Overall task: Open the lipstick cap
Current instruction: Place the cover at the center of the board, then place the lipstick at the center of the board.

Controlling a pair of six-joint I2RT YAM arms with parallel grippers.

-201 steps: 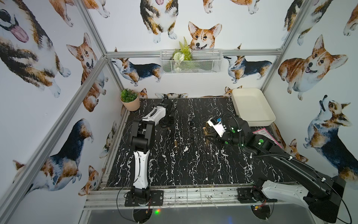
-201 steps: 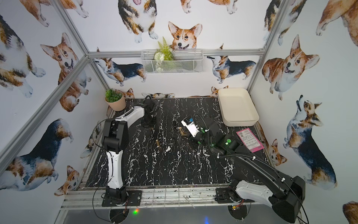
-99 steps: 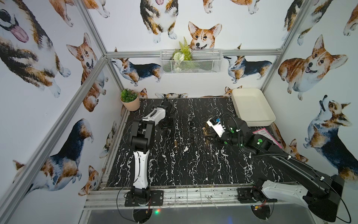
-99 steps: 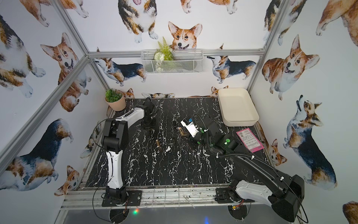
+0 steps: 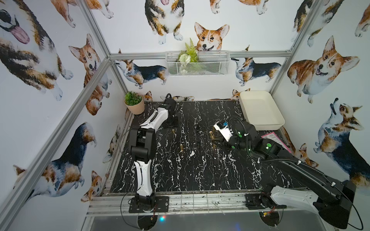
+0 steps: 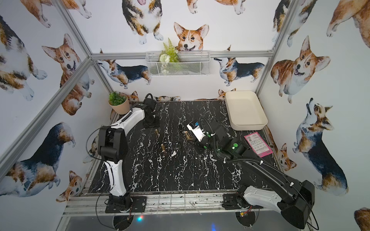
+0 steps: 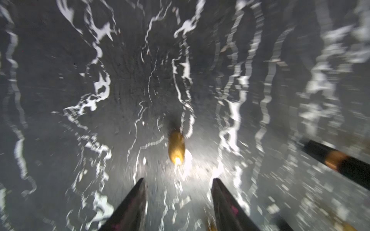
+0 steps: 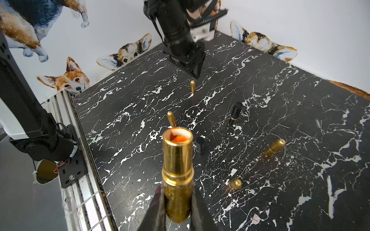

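Lipstick tube, gold and uncapped, sat near mid-table in both top views. It was clamped in the right gripper, with its long axis running on from the fingers toward the left side. The right arm stretched low from its near base. The left arm stood folded, elbow high, with the left gripper pointed down at the far left of the marble table, well apart from the tube. A gold cap lay just beside that gripper's tip.

The left wrist view, blurred, showed the left gripper's fingers parted and empty. The gold cap lay lengthwise just ahead of the gap, touching neither finger.

The right wrist view showed the lipstick tube pinched by its base between narrow-set fingers. Its open mouth pointed away from the wrist toward the left arm, and the orange stick was visible inside. Judged from this, the cap was already off. Several gold caps lay about, so which one belonged to it I could not tell.
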